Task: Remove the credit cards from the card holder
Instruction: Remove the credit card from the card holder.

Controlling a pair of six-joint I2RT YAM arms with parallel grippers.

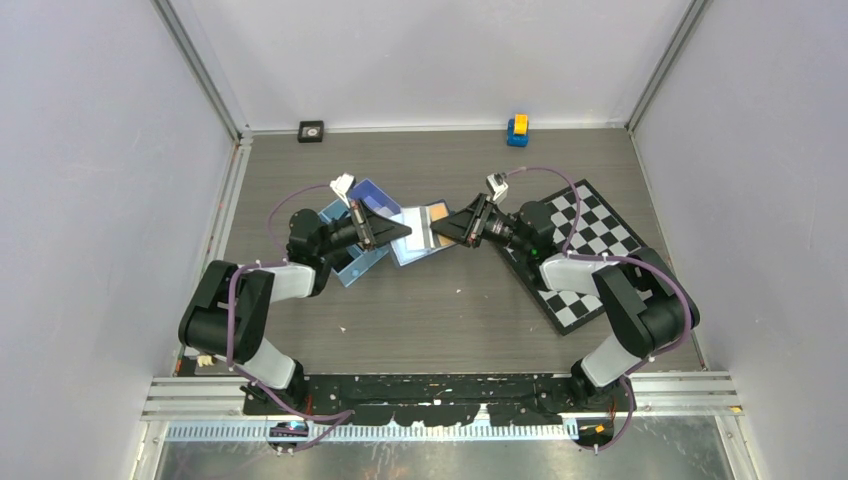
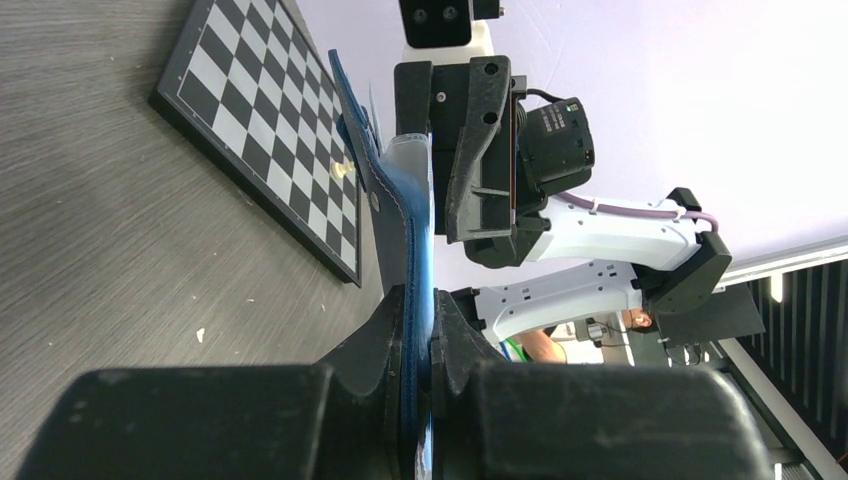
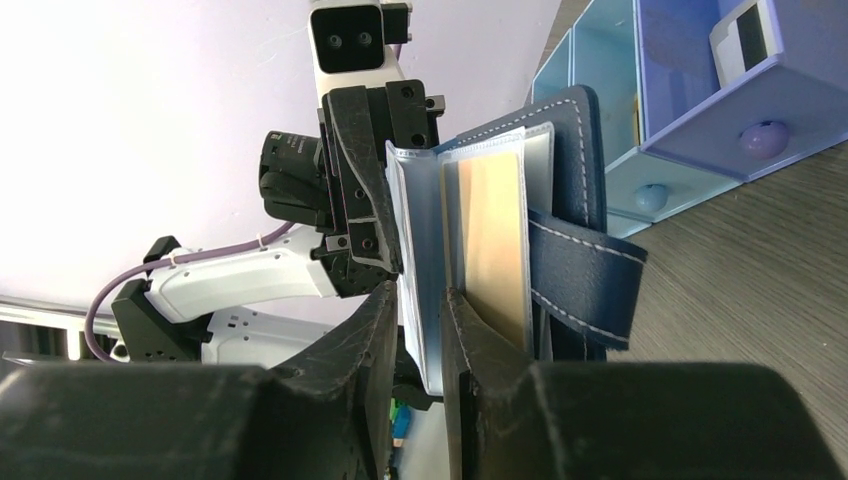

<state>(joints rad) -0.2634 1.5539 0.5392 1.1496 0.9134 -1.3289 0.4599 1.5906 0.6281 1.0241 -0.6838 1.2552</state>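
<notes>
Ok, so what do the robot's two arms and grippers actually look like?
The left arm and right arm have black joints and white link shells, each trailed by a purple-grey cable. The left gripper and right gripper are black, with two wedge-shaped fingers and a white camera block at the wrist.

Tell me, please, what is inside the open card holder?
Clear sleeves fill the card holder; one holds an orange-gold credit card. The right gripper covers its lower end, and other cards, if any, are hidden.

Lab test cell: white panels point(image 1: 430, 60), aluminium framing point(image 1: 203, 75).
</notes>
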